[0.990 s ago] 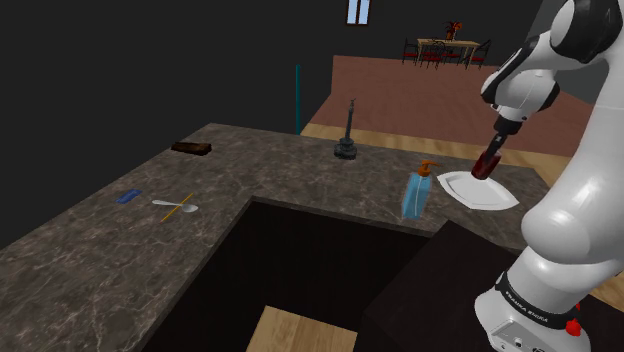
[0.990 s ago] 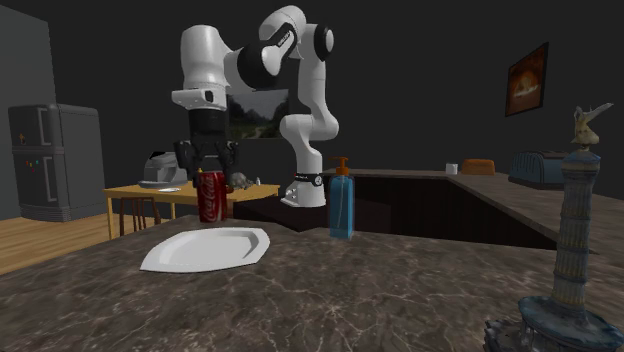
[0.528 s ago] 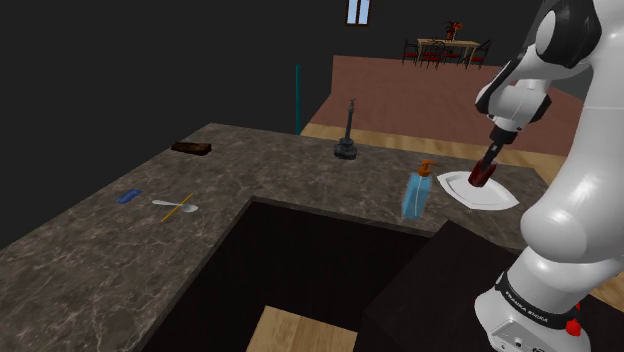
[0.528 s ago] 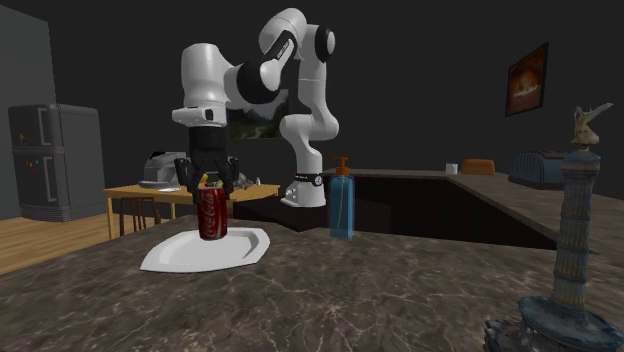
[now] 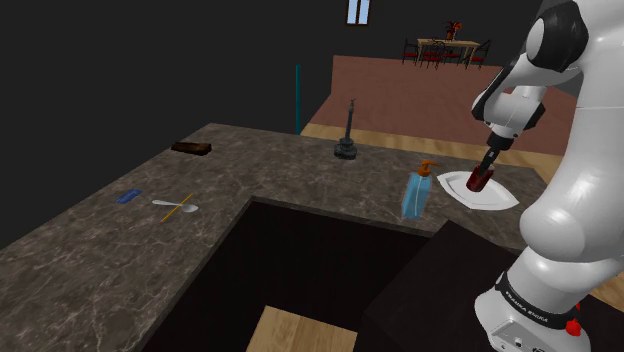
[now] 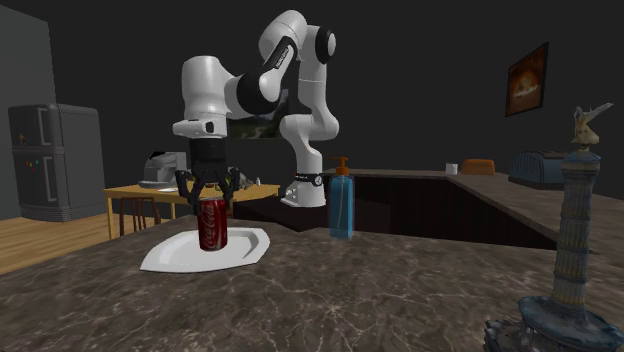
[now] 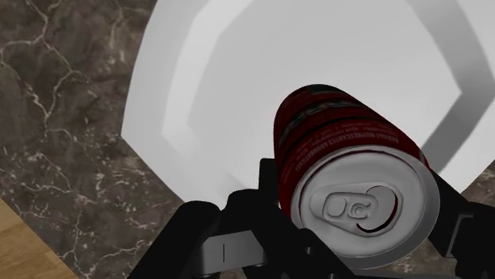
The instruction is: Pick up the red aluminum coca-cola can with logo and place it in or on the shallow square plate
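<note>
Just changed: over the last second the tool (image 6: pixel 211 190) has lowered the can (image 6: pixel 212 224) from higher up, near the plate's far edge, to low over its middle. The can was upright half a second ago and still is.
Meaning for the task: the carry looks finished. I judge that only the release and the retreat remain.
Tool: it points straight down over the plate and is closed on the can near the top. In the wrist view a black finger (image 7: pixel 270 186) lies against the can's side and the other sits at the opposite rim.
Can: red with white lettering and a silver lid with its tab unopened. In the second exterior view its base meets the plate's surface, though I cannot tell whether it rests there or hangs a hair above.
Plate (image 6: pixel 170 258): white, shallow, with cut corners and a raised rim. It lies flat on the dark marbled counter (image 6: pixel 350 290) and holds nothing but the can, which sits well inside the rim.
Soap bottle (image 6: pixel 342 205): blue with an orange pump. It stands upright on the counter beside the plate, apart from it.
Next move: probably to part the fingers and lift straight up.
Risk: a sideways drag on leaving could tip the tall can.
</note>
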You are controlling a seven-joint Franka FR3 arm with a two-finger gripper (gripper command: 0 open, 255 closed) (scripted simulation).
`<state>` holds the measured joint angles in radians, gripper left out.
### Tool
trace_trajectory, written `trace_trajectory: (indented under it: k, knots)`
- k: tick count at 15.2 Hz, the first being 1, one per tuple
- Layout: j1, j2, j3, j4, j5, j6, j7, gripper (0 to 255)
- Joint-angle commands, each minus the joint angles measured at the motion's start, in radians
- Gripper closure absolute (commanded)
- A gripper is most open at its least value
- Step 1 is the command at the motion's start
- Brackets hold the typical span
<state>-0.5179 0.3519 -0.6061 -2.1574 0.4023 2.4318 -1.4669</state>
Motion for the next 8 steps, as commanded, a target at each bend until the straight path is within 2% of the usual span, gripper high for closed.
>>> trace_trajectory:
  k: [1,4,5,8]
  knots:
    - [0.0,0.0,0.0,0.001,0.001,0.0,0.0,255]
    - [0.0,0.0,0.0,0.001,0.001,0.0,0.0,255]
    - [0.0,0.001,0.0,0.001,0.001,0.0,0.0,0]
    - [0.0,0.0,0.0,0.0,0.001,0.0,0.0,0]
